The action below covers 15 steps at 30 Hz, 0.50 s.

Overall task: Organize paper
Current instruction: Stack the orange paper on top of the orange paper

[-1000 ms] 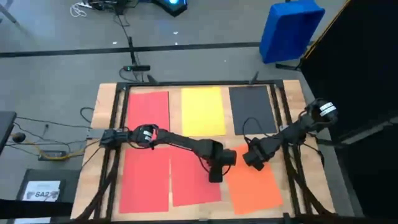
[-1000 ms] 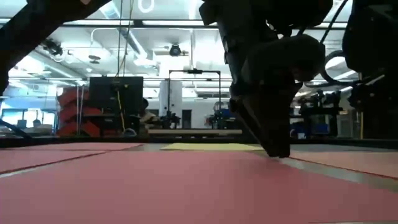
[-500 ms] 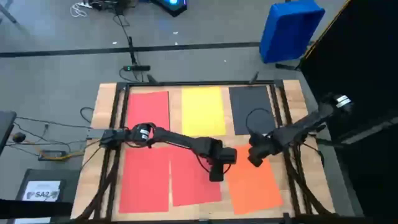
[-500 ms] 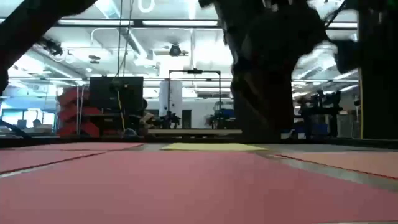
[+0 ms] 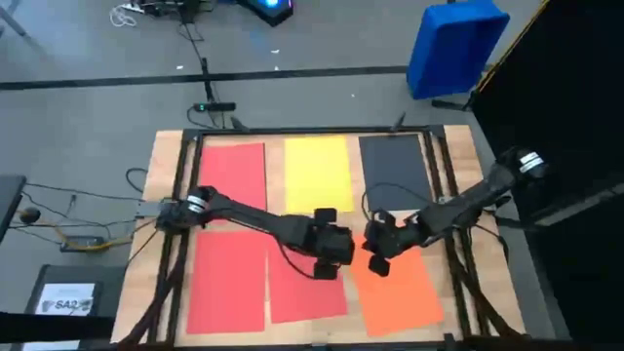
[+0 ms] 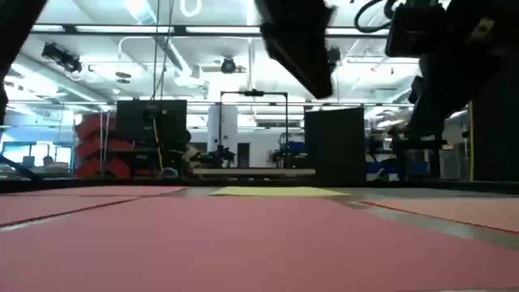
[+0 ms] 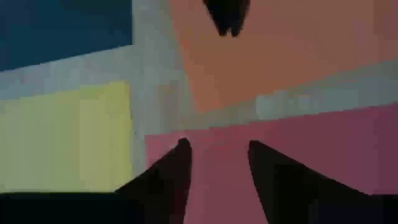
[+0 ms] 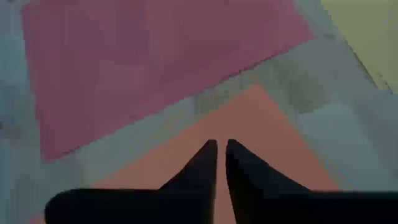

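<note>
Six paper sheets lie flat on the wooden table (image 5: 166,156). Red (image 5: 231,174), yellow (image 5: 318,174) and dark grey (image 5: 395,174) form the far row. Two red sheets (image 5: 226,283) (image 5: 304,288) and an orange one (image 5: 402,292) form the near row. My left gripper (image 5: 327,249) (image 7: 217,152) hangs open and empty above the far right corner of the middle red sheet (image 7: 323,149). My right gripper (image 5: 378,257) (image 8: 221,152) is shut, above the far left corner of the orange sheet (image 8: 249,124). In the low view both hang clear of the sheets.
A blue plastic bin (image 5: 456,44) stands on the floor beyond the table's far right corner. A dark box with a white label (image 5: 66,297) lies on the floor at the near left, with cables (image 5: 78,210) beside it. Bare wood strips separate the sheets.
My left gripper has lifted off the middle red sheet and gone a little toward the far edge, tipping less steeply. My right gripper has gone toward the table's left, rising a little and turning about its wrist. The sheets have stayed where they were.
</note>
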Tool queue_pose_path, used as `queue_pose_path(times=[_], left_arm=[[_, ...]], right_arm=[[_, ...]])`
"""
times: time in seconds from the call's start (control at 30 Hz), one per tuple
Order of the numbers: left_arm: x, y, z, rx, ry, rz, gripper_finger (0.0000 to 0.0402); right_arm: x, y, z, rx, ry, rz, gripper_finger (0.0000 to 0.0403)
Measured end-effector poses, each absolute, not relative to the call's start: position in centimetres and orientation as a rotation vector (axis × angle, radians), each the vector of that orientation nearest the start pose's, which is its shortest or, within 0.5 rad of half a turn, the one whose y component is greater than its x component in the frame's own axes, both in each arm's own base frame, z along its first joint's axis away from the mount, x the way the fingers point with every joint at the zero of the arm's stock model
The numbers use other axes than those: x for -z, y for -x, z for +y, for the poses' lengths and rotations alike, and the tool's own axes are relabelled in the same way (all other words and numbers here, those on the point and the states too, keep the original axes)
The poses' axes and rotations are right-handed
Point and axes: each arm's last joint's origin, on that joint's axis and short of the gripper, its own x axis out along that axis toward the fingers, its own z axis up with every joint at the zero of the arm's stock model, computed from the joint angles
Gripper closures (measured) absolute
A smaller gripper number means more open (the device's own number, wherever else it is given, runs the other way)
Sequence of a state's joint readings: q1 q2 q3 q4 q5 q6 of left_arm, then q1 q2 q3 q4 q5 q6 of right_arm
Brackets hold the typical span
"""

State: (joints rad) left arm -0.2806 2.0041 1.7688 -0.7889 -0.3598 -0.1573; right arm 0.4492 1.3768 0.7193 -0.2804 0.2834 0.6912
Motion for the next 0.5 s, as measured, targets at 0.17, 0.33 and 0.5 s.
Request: queue_pose_path(times=[0.17, 0.33, 0.5], left_arm=[[-26.1, -38.0, -9.5, -0.145, -0.071, 0.736, 0.0259], [-26.0, -35.6, -8.3, -0.095, 0.024, 0.589, 0.0259], [-26.1, -34.9, -8.3, -0.082, 0.030, 0.578, 0.0259]], right_arm=[[-17.6, -25.5, 10.7, 0.093, -0.249, 0.896, 0.0394], [-17.2, -28.5, 11.4, 0.027, -0.112, 0.957, 0.0394], [-16.2, -30.3, 11.1, 0.021, -0.039, 1.035, 0.0388]])
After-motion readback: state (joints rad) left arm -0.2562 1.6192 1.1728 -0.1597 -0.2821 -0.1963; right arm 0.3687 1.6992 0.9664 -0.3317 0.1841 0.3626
